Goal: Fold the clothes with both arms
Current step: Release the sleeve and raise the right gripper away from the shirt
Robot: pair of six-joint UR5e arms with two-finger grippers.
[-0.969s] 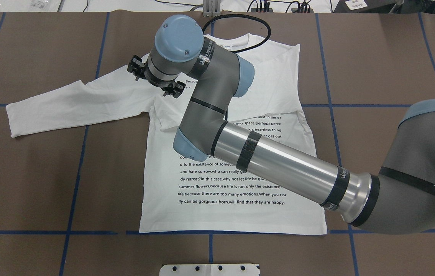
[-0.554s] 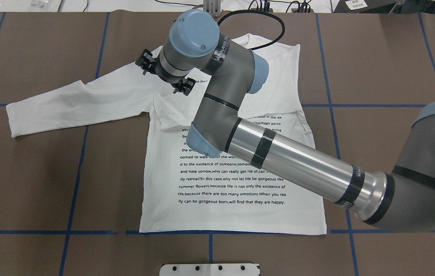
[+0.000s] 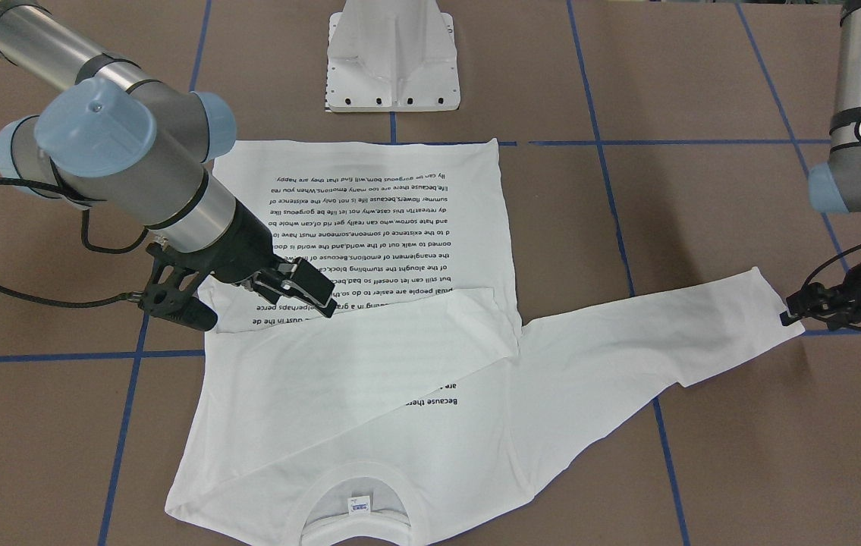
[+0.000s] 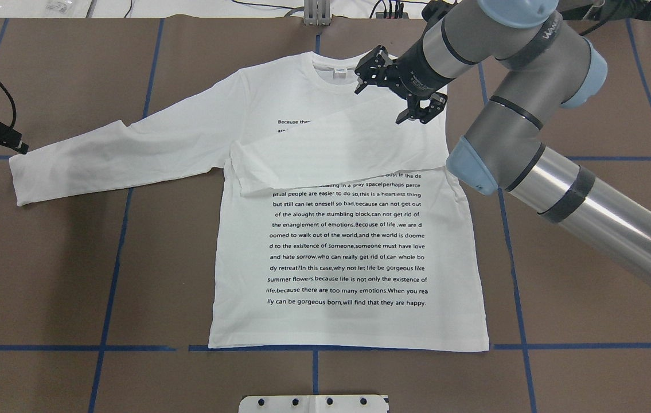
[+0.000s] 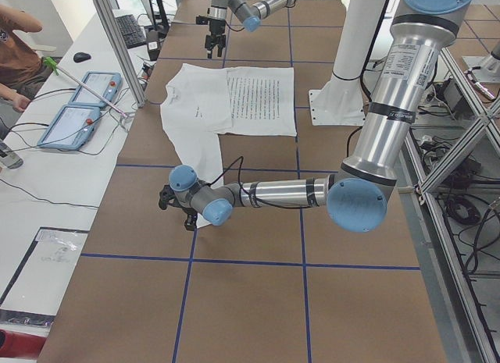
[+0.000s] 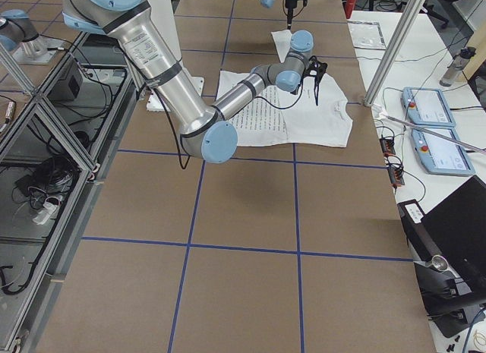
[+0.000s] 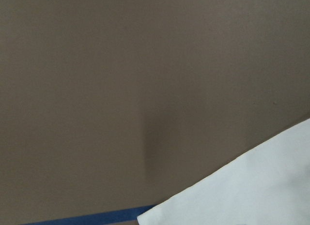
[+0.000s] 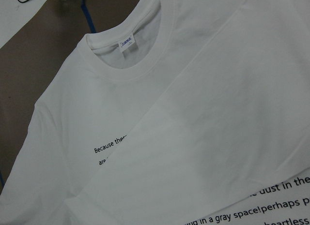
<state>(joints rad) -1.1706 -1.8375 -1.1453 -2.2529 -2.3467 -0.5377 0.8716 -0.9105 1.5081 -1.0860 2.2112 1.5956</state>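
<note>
Hovering over the T-shirt, right hand gapes empty; left hand at cuff, cannot tell.

Brown table gridded with blue tape. White pedestal at one long edge. Alongside, a white bench with two blue-edged screens, loose cables, a bottle. A person's arm at the far corner.

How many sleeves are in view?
2: the folded sleeve lies across the shirt chest; the outstretched sleeve reaches toward the left end effector.
</note>
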